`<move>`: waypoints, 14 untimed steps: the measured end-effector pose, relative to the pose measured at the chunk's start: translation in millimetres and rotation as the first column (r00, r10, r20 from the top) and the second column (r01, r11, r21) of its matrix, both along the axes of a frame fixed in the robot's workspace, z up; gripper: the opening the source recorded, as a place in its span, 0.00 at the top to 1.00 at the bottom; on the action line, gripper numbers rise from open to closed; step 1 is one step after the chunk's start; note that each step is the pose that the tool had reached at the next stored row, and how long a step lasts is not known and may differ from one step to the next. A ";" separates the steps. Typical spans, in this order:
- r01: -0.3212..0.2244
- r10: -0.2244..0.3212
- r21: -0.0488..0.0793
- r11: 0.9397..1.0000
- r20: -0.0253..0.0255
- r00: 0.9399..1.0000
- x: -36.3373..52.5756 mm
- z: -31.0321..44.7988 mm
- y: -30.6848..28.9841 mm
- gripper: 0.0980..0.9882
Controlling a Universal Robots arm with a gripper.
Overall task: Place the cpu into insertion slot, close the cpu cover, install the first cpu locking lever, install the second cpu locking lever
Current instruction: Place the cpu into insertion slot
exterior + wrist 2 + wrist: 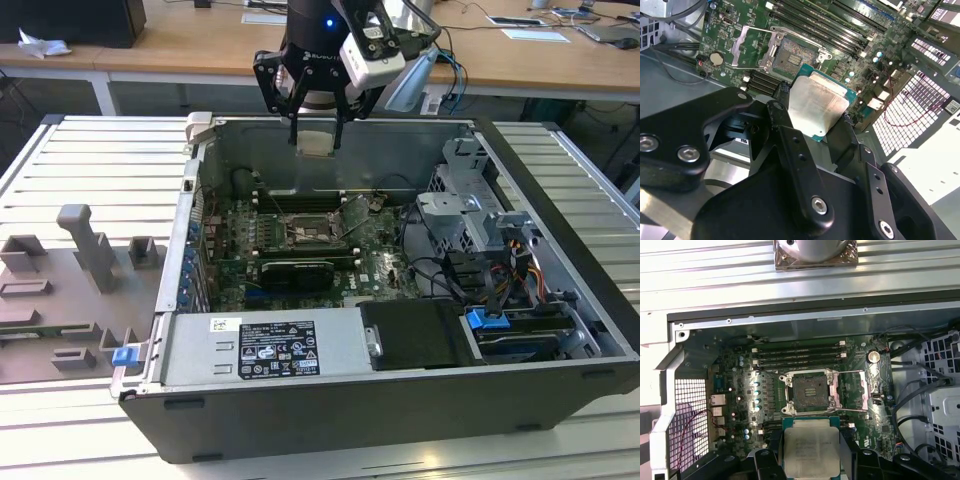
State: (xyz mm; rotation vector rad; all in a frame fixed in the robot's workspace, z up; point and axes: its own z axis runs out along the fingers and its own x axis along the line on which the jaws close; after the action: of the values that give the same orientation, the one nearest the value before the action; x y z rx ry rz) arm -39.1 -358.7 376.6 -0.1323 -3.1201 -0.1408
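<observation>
Exterior view: the jaws are closed on the cpu at the frame's upper centre, held flat; the empty insertion slot lies directly below it, mid-frame, well apart.

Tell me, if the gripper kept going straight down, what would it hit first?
Probably the motherboard just beside the open insertion slot, cpu first, since the gripper holds it; depth is unclear.

Robotics laboratory bench. A dark grey steel computer case, opened and laid on its side, rests on a ribbed aluminium worktable beside grey moulded fixture blocks. A black robot arm hangs above. Pale wooden desks with papers and cables stand behind.
</observation>
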 end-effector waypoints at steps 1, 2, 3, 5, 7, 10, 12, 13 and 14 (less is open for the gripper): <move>0.000 0.000 0.000 1.000 0.000 1.000 0.0 -0.1 0.0 0.50; 0.000 0.000 0.000 1.000 0.000 1.000 0.0 -0.2 0.0 0.50; 0.000 0.000 0.000 1.000 0.000 1.000 0.0 -0.7 0.0 0.50; 0.000 0.000 0.000 1.000 0.000 1.000 0.0 -4.3 0.0 0.50; 0.000 0.000 0.000 1.000 0.000 1.000 0.0 -8.1 0.0 0.50; 0.000 0.000 0.000 1.000 0.000 1.000 0.0 -18.0 0.0 0.50; 0.000 0.000 0.000 1.000 -0.001 1.000 -0.1 -20.6 0.0 0.50; 0.000 0.000 0.000 1.000 -0.001 1.000 -0.1 -21.5 0.0 0.50; 0.000 0.000 0.000 1.000 -0.001 1.000 0.0 -22.8 0.0 0.50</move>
State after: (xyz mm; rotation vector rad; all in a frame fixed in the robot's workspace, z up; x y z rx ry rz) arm -39.1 -358.6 353.8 -0.1329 -3.1187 -0.1400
